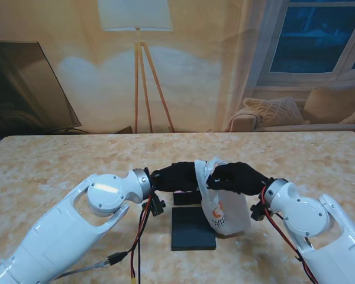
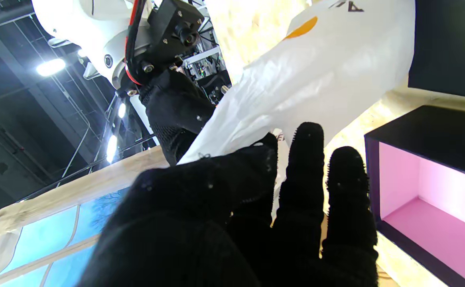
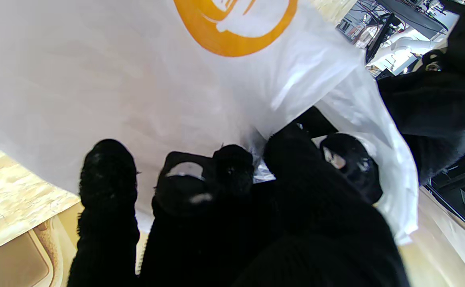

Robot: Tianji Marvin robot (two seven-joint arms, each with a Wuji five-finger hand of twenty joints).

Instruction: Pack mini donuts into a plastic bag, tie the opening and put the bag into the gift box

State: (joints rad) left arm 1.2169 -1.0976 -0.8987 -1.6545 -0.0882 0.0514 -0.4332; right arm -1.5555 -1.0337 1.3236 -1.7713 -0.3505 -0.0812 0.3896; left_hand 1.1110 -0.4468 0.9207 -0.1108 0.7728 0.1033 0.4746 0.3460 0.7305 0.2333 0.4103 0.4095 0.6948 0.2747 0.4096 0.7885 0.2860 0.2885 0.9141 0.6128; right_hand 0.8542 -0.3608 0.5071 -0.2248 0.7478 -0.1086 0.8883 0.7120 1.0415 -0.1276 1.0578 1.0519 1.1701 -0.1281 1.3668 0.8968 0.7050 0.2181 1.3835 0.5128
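White plastic bag (image 1: 225, 208) with an orange logo, hanging upright at mid-table, its bottom at the table just right of a flat black lid (image 1: 193, 228). Neck of the bag gathered and pulled up between two black-gloved hands that meet over it. Right hand (image 1: 239, 177) clenched on the gathered top, fingers (image 3: 232, 171) bunched into the crumpled plastic in the right wrist view, a loose flap trailing past the thumb side. Left hand (image 1: 176, 176) reaching in from the other side, pinching an edge of the bag's neck between thumb and forefinger in the left wrist view, with the other fingers (image 2: 350, 191) stretched out straight and apart. Contents of the bag hidden by the plastic; no telling whether donuts are inside. Open gift box (image 2: 432, 187), black outside and pink inside, just beside the bag on the marbled table (image 1: 59, 160), mostly hidden under the left hand in the stand view.
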